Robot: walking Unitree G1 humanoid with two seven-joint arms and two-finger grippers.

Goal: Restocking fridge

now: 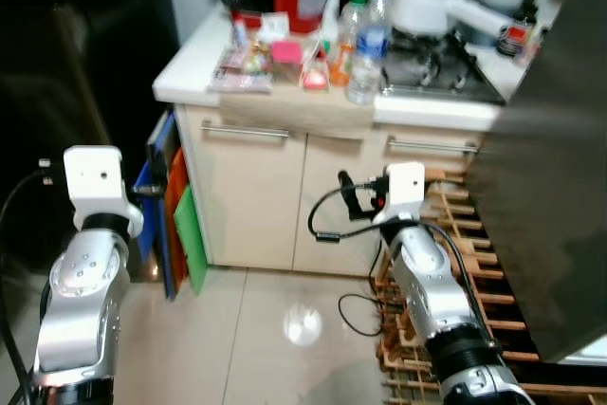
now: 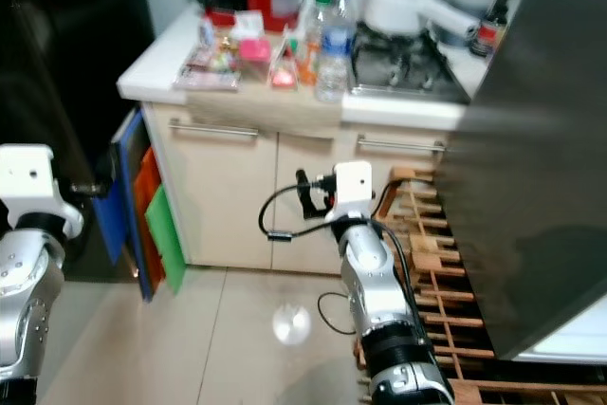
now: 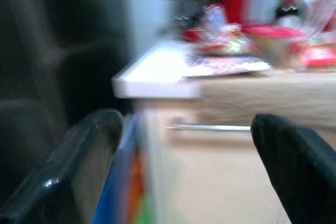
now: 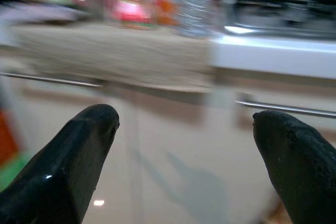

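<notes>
While we stand facing a pale kitchen cabinet (image 1: 256, 196), the dark fridge door (image 1: 541, 187) looms at our right and a white counter (image 1: 190, 68) holds the goods to restock. Largest there are clear plastic water bottles (image 1: 365, 45), probably heavy if full, slick and slightly squashy; we judge the mid-body the safest hold. Smaller snack packets (image 1: 242, 64) look light and crinkly. Our left gripper (image 3: 184, 171) and right gripper (image 4: 184, 161) both hang spread wide, empty, well short of the counter.

Both silver arms are raised forward at about the same height. The left gripper (image 3: 184, 156) has its two long black fingers (image 3: 73, 171) spread wide apart, holding nothing; the right gripper (image 4: 184, 156) is likewise spread wide and empty.
</notes>
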